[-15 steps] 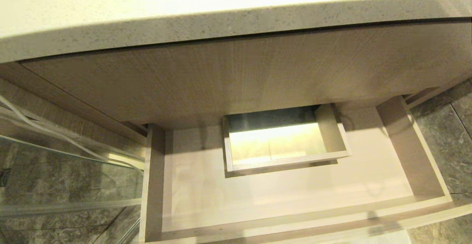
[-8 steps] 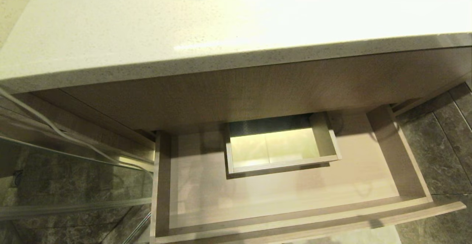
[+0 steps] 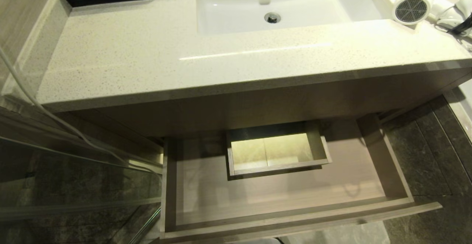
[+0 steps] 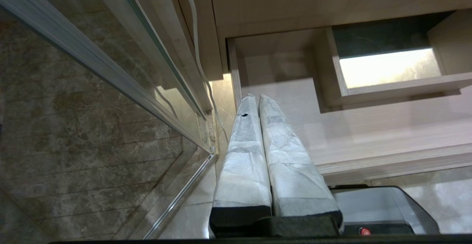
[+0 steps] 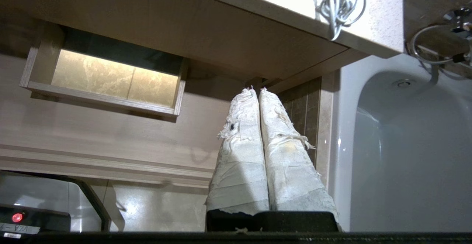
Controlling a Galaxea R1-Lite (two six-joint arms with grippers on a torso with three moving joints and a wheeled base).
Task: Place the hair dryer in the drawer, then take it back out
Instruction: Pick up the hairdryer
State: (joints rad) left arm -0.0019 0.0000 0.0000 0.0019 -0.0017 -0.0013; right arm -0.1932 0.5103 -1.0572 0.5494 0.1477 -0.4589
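1. Low down by the open drawer, the right gripper has its two padded fingers pressed flat together. It holds nothing.
2. Just past its tips is the side wall of the drawer and the tiled floor. A white bathtub is off to one side of it.
3. On the other side, the left gripper is pressed together the same way and holds nothing. It points at the near corner of the drawer, with a glass panel beside it.
4. The drawer is pulled out and bare inside, apart from a boxed cut-out near the back.
5. High above both grippers, the hair dryer lies on the counter, at the far right corner beside the sink. Its grey mesh end faces the robot.
6. A second ago the head view showed only the counter edge and the drawer. Now the whole counter top shows, with the sink and the hair dryer. The camera has risen; the things did not move.
7. That likely means the drawer part is ready, and the robot is getting up to reach the hair dryer. The right gripper will need to open and go up to it.
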